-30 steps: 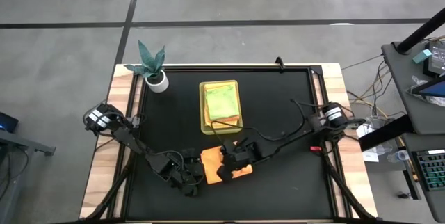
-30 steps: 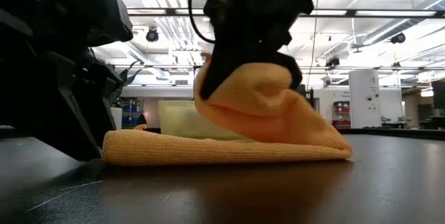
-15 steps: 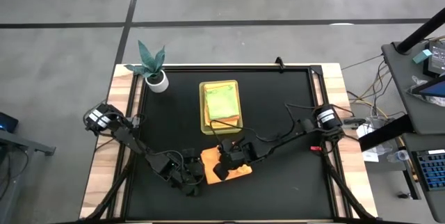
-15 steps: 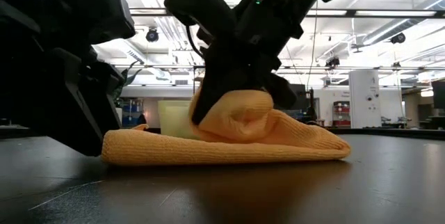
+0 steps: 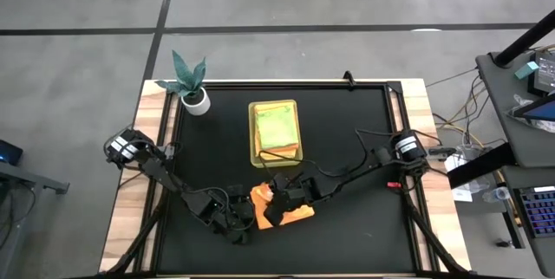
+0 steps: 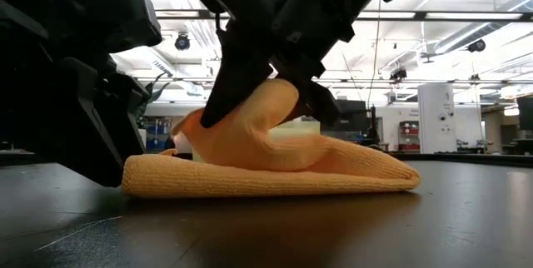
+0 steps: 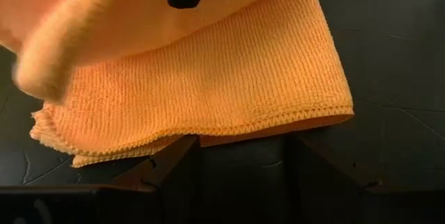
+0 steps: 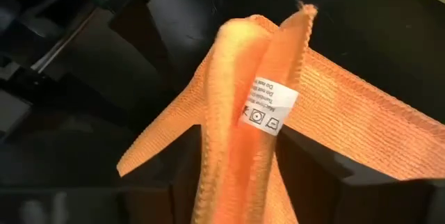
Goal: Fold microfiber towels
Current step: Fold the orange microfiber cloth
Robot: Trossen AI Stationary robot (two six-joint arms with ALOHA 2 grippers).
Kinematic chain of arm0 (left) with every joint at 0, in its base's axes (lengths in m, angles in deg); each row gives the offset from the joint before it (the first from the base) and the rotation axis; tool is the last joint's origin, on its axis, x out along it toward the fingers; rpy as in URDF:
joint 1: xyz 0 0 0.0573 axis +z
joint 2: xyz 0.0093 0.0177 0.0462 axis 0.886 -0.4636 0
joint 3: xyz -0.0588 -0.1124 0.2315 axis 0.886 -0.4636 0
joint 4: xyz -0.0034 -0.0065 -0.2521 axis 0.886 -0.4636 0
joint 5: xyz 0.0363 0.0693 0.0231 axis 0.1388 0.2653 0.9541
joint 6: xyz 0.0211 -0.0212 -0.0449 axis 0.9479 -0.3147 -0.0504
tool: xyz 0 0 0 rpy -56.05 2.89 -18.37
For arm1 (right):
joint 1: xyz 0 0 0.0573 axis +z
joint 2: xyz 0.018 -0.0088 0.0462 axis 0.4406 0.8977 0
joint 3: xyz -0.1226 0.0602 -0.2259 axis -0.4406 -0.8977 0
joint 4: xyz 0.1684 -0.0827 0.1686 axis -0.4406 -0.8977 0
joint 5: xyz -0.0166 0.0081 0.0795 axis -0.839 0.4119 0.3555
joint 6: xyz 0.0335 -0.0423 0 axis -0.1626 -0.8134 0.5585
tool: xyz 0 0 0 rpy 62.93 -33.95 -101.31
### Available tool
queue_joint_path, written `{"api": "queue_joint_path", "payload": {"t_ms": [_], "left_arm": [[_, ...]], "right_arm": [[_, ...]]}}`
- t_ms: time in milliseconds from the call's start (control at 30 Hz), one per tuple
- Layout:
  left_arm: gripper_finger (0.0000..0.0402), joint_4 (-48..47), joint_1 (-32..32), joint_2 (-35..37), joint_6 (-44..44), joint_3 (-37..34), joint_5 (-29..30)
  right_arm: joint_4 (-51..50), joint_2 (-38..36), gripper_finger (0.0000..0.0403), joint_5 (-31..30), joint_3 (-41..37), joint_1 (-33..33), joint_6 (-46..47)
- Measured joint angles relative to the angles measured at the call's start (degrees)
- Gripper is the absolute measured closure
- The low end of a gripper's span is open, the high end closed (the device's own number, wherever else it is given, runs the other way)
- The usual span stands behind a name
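Orange towel (image 6: 275, 164) | far fold hidden behind right tool (image 6: 262, 93)

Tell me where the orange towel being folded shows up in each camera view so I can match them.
High view: orange towel, low centre, under the right gripper.
Low view: across the middle, one edge lifted.
Left wrist view: fills the upper half.
Right wrist view: centre, bunched fold.
Shared landmark: the black table.

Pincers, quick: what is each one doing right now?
Left pincer: open, at the orange towel's edge, holding nothing.
Right pincer: open around the towel's raised fold.
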Motion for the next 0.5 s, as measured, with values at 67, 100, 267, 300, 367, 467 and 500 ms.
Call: {"api": "queue_joint_path", "payload": {"t_ms": [67, 100, 267, 300, 367, 467, 500], "left_arm": [[0.0194, 0.0, 0.0, 0.0, 0.0, 0.0, 0.0], [0.0194, 0.0, 0.0, 0.0, 0.0, 0.0, 0.0], [0.0194, 0.0, 0.0, 0.0, 0.0, 0.0, 0.0], [0.0194, 0.0, 0.0, 0.0, 0.0, 0.0, 0.0], [0.0194, 0.0, 0.0, 0.0, 0.0, 0.0, 0.0], [0.0194, 0.0, 0.0, 0.0, 0.0, 0.0, 0.0], [0.0194, 0.0, 0.0, 0.0, 0.0, 0.0, 0.0]], "right_arm": [[0.0, -0.1, 0.0222, 0.1, 0.0, -0.1, -0.2], [-0.1, -0.2, 0.0215, 0.0, 0.1, -0.1, -0.4], [0.4, -0.2, 0.0193, 0.1, 2.3, -0.2, -4.3], [0.5, -0.2, 0.0191, 0.1, 2.9, -0.1, -5.4], [0.7, -0.3, 0.0189, 0.1, 4.0, -0.1, -6.9], [0.7, -0.3, 0.0188, 0.4, 5.1, -0.1, -10.1], [0.5, -0.3, 0.0188, 0.9, 5.4, -0.1, -12.1]]}}
